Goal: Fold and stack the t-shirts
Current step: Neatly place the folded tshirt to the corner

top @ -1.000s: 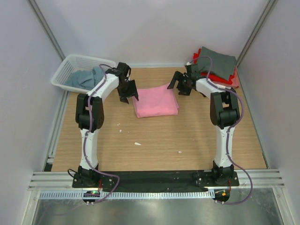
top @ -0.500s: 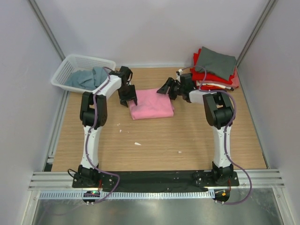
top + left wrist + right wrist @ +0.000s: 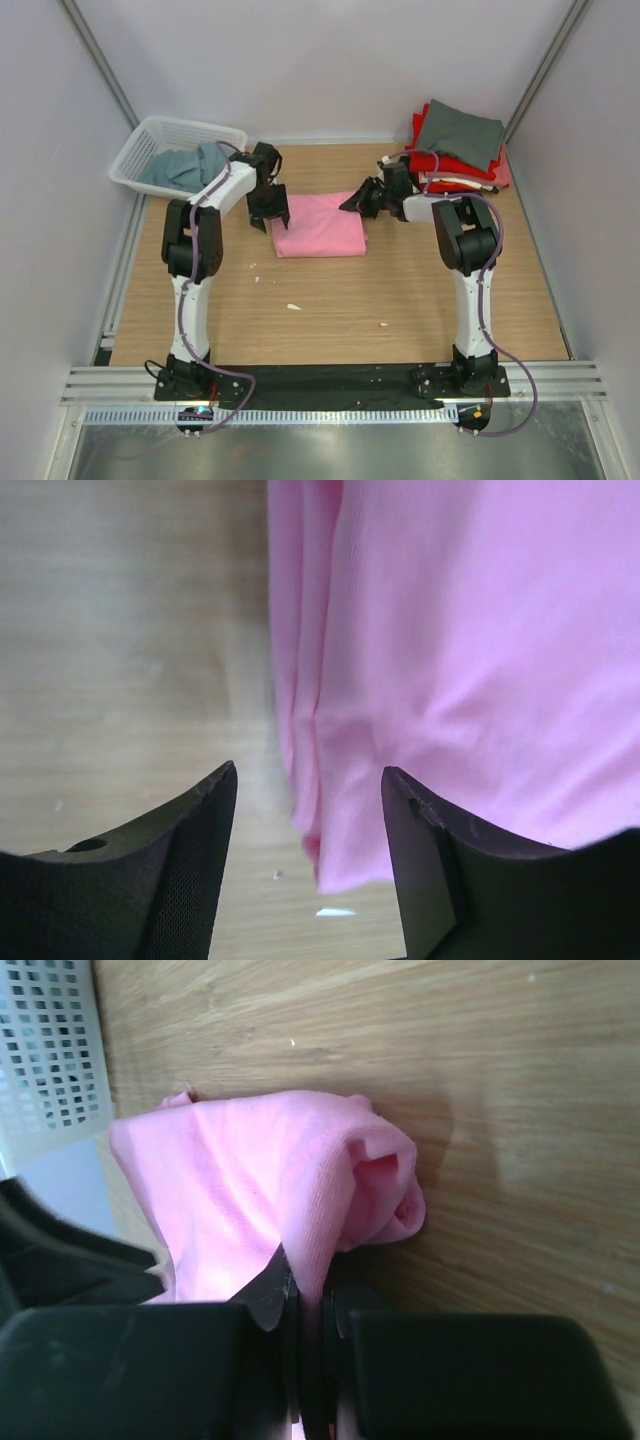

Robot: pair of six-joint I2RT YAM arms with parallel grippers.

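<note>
A folded pink t-shirt [image 3: 318, 225] lies in the middle of the wooden table. My right gripper [image 3: 358, 201] is shut on the pink t-shirt [image 3: 260, 1185] at its right edge, and the cloth bunches up between the jaws. At the shirt's left edge my left gripper [image 3: 270, 212] stands open. Its fingers [image 3: 190, 860] straddle the left edge of the pink t-shirt [image 3: 470, 650] without closing on it. A stack of folded t-shirts, grey [image 3: 462, 130] over red [image 3: 455, 165], sits at the back right. A grey-blue t-shirt [image 3: 180, 168] lies in the basket.
The white lattice basket [image 3: 150, 140] stands at the back left corner, also seen in the right wrist view as a white lattice basket [image 3: 50, 1050]. Small white scraps [image 3: 293, 306] lie on the table in front of the shirt. Walls close in on both sides.
My right gripper moved left and down to the pink shirt's right edge and shut on it. The shirt slid left. My left gripper stayed open at the left edge.
</note>
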